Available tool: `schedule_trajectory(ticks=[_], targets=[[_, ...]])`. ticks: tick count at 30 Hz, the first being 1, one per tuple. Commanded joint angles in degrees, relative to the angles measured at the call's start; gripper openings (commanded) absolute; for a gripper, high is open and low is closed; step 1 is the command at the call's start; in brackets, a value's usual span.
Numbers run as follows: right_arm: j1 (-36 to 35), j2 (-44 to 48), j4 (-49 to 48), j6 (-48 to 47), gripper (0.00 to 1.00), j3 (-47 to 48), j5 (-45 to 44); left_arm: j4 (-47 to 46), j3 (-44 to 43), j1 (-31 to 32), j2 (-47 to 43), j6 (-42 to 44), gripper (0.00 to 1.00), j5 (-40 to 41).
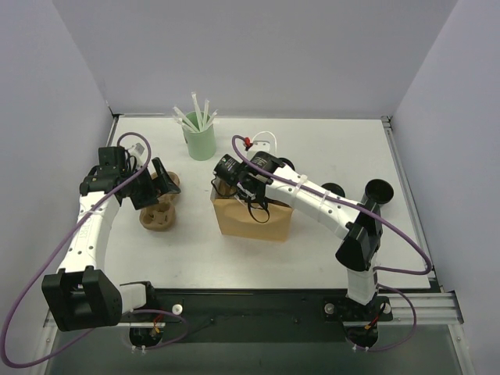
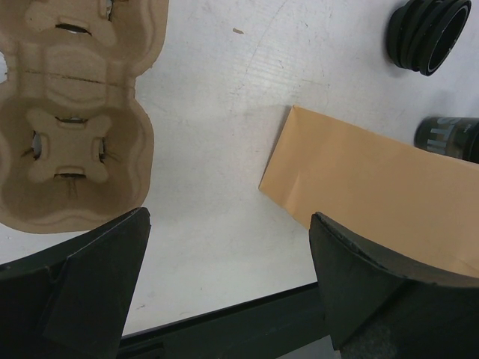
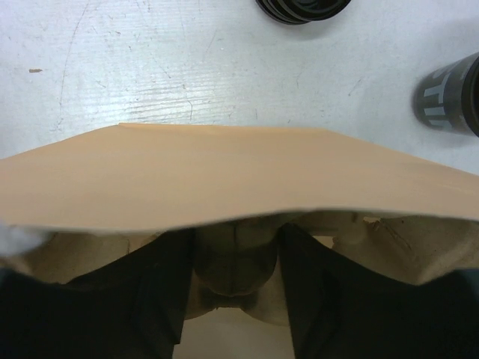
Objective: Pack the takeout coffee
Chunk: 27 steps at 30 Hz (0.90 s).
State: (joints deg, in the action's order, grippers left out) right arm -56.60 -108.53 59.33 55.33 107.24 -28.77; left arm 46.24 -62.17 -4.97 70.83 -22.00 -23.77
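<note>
Only partial lettering on black cylinder (image 3: 449,101) — left jaws wide — right jaws in bag (image 3: 224,172), state unclear

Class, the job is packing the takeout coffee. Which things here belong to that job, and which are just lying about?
Job: black cup, brown paper bag, pulp cup carrier.
Lying about: green cup of straws.

Paper bag (image 1: 251,217) mouth: filled by the right hand (image 3: 232,299) and a pulp piece (image 3: 232,250) between its fingers (image 3: 150,307).
Bare surface (image 1: 191,234) between cup carrier (image 1: 158,215) and bag: passable.
Straw cup (image 1: 199,141): stands behind that lane.
Black cup (image 1: 380,191), black lid (image 1: 333,190) — right of the bag, a gap between them.
</note>
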Motion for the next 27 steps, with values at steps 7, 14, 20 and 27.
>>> schedule_trajectory(ticks=[7, 14, 20, 27], targets=[[-0.1, 4.8, 3.1, -2.4, 0.39, 0.3, 2.8, -2.0, -0.5, 0.1, -1.0, -0.5, 0.97, -0.1], [1.1, 5.2, 2.9, -4.1, 0.40, -0.6, 6.9, -3.9, 2.4, 0.2, -1.9, -1.5, 0.97, -0.7], [1.5, 4.6, 3.3, -5.0, 0.40, -1.6, 8.6, -3.4, 1.7, 0.2, -1.8, -1.5, 0.97, -0.6], [2.2, 2.4, 4.0, -6.4, 0.46, -2.0, 11.5, -2.7, 1.9, 0.1, -1.8, -0.9, 0.97, 0.1]])
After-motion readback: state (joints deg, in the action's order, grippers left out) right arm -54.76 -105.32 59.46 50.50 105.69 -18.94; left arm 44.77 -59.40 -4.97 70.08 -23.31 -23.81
